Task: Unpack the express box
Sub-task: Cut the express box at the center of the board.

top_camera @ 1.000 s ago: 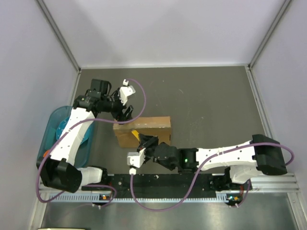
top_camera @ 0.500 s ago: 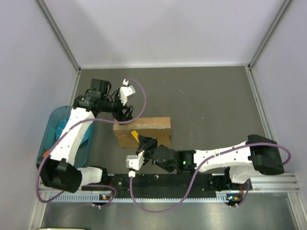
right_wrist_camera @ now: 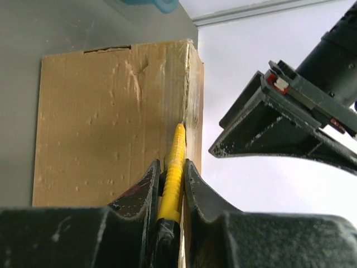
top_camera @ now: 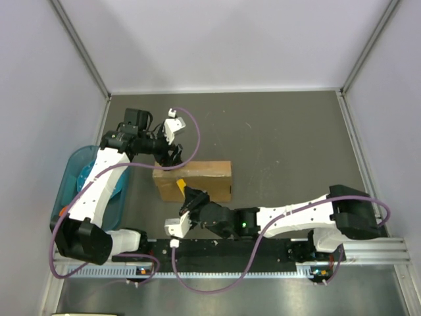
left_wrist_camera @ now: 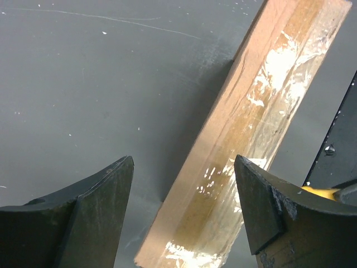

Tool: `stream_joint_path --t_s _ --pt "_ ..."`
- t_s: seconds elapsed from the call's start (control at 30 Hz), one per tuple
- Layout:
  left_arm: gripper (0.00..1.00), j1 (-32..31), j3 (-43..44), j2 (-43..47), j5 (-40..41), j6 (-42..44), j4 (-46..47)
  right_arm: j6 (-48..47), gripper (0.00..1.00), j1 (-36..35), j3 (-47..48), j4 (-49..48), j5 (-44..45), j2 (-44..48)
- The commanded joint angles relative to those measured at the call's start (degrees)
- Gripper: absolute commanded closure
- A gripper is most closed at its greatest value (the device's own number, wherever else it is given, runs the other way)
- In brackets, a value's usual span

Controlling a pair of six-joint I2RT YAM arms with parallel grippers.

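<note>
From above, a dark grey table [top_camera: 289, 138] sits boxed in by pale walls [top_camera: 230, 39] and grey metal rails [top_camera: 355, 138]. The express box [top_camera: 200, 176] lies toward 9 o'clock from the table's middle. A blue bin [top_camera: 69, 174] sits beyond it at the 9 o'clock edge. The left gripper [top_camera: 170, 157] hangs at the box's 11 o'clock corner. The right gripper [top_camera: 187, 195] meets its 6 o'clock side with a yellow utility knife [top_camera: 181, 185]

In the left wrist view the fingers are spread wide. The box's taped edge runs between them from 7 to 1 o'clock, over a scuffed, white-flecked grey surface

In the right wrist view the fingers pinch tight on the knife. Its tip points to 12 o'clock and lies against the box's edge. White wall fills the 3 o'clock side
</note>
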State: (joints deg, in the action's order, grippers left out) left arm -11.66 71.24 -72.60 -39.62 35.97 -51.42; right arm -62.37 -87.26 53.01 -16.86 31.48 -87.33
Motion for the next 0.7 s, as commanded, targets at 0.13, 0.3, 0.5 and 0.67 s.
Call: stream_joint_path --t_s 0.13,0.3,0.5,0.67 --pt "0.24 0.0 -3.1 1.2 -0.7 -0.3 1.7 0.6 1.0 -0.5 1.7 9.2 -5.8 -8.9" --pt "0.25 0.0 -4.8 2.5 -1.5 1.3 0.5 2.0 1.0 -0.5 1.1 6.1 0.2 -9.7" --pt "0.2 0.1 -0.8 4.4 -1.5 2.9 -2.6 -0.6 1.0 0.3 -2.3 -4.3 10.4 -9.5" --pt "0.19 0.0 1.0 2.5 -4.3 4.7 -5.7 -4.2 1.0 1.7 -4.8 -11.2 11.4 -11.9"
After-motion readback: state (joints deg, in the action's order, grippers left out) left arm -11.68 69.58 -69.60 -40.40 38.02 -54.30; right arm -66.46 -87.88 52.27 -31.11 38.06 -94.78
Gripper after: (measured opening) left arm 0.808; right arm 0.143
